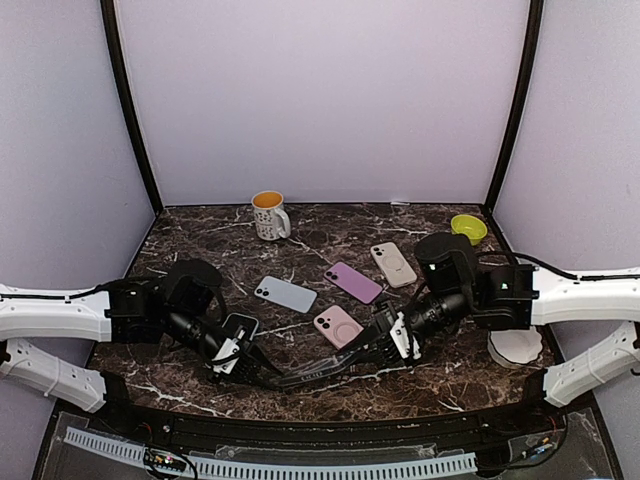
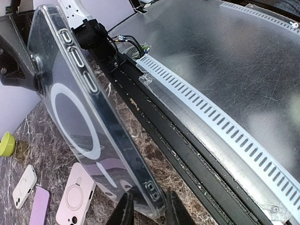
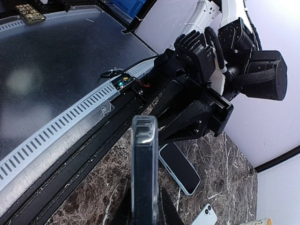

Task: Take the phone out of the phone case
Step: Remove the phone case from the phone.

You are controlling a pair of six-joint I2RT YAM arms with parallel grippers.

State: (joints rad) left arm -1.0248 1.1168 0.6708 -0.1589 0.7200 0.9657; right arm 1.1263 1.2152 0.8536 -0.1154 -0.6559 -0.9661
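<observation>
Hands: left gripper (image 2: pixel 149 210) part open around one end of the clear case (image 2: pixel 79 117), right gripper pinched the other | Feel: we thought it light, bendy, slippery | Hold: its rims

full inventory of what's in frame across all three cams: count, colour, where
clear case: 1, transparent with white ring, held above the table's near edge
face-up phone: 1, dark screen, on the table by the left arm
blue-grey phone: 1, back up, mid-table left
purple phone: 1, back up, mid-table
cream phone: 1, back up, mid-table right
pink phone: 1, back up, mid-table, nearest the case
mug: 1, white, orange inside, back centre-left
bowl: 1, yellow-green, back right
disc: 1, white, right edge; cannot tell what it is
table: 1, dark marble
left gripper: 1, black, part open around one end of the case
right gripper: 1, black, shut on the other end
</observation>
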